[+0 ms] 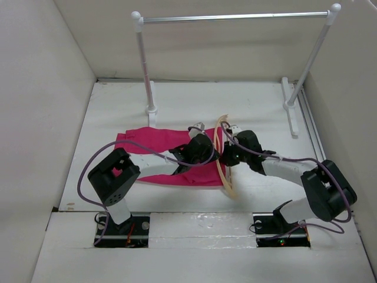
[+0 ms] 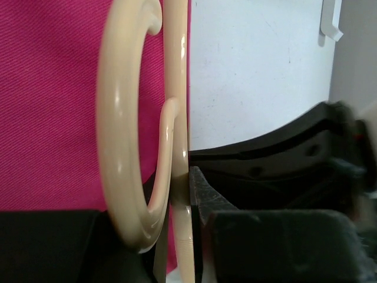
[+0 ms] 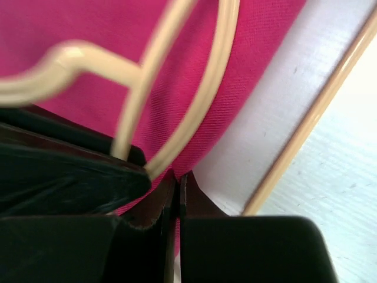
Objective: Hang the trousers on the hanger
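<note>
The pink trousers (image 1: 147, 154) lie flat on the white table, left of centre. The thin tan hanger (image 1: 222, 154) stands on edge at their right end, between my two grippers. My left gripper (image 1: 206, 148) is shut on the hanger; in the left wrist view (image 2: 180, 197) its pads clamp the hanger's stem (image 2: 177, 118) just beside the hook (image 2: 118, 147), over the trousers (image 2: 47, 106). My right gripper (image 1: 228, 156) is shut on the trousers' edge; in the right wrist view (image 3: 178, 180) pink cloth (image 3: 247, 76) sits between the jaws, with hanger wires (image 3: 194, 106) crossing above.
A white-and-silver rail frame (image 1: 235, 17) stands at the back, its feet at the rear left (image 1: 152, 109) and rear right (image 1: 291, 112). White walls close in the table on the left, right and back. Purple cables loop over both arms.
</note>
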### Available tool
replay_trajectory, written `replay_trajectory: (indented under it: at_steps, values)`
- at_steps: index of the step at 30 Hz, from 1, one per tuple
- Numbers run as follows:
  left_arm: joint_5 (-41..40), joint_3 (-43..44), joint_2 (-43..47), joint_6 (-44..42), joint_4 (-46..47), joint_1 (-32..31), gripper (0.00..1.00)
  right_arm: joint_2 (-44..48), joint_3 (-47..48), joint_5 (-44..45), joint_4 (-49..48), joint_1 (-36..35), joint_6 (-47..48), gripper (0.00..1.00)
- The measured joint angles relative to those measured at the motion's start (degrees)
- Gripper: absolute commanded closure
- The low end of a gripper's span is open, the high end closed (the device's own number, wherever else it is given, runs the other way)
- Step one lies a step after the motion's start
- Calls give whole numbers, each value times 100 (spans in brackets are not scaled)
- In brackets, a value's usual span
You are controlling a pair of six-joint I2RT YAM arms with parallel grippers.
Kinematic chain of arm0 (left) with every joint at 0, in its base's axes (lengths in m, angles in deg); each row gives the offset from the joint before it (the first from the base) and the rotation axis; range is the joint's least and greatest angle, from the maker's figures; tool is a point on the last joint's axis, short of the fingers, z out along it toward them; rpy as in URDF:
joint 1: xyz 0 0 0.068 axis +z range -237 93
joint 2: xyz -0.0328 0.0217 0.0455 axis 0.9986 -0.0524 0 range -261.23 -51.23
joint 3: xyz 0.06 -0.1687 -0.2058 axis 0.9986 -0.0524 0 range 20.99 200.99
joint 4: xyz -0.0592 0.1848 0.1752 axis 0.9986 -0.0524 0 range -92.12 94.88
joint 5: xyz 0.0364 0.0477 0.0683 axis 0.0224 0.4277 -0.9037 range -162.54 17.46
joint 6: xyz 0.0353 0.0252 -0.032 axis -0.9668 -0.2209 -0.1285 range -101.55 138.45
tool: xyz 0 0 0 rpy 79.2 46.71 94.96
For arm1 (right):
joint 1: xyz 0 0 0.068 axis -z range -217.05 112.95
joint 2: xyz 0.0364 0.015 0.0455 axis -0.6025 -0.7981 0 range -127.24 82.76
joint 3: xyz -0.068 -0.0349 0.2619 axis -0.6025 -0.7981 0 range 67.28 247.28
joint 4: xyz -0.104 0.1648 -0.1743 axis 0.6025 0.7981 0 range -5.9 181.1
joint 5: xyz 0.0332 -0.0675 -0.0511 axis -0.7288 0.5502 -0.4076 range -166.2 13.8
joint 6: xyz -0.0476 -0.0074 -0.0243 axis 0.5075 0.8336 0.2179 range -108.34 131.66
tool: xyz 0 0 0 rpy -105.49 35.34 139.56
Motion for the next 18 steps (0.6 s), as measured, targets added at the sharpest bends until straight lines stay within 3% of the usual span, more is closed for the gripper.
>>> replay_trajectory:
  at_steps: [7,18]
  values:
    - [-118,28,319,-437,-511,184,100,564,844,15,1231,573,678,100]
    - [-426,-546,1047,-957,-1215,750,100,1681,678,-291,2356,2496,1576,100]
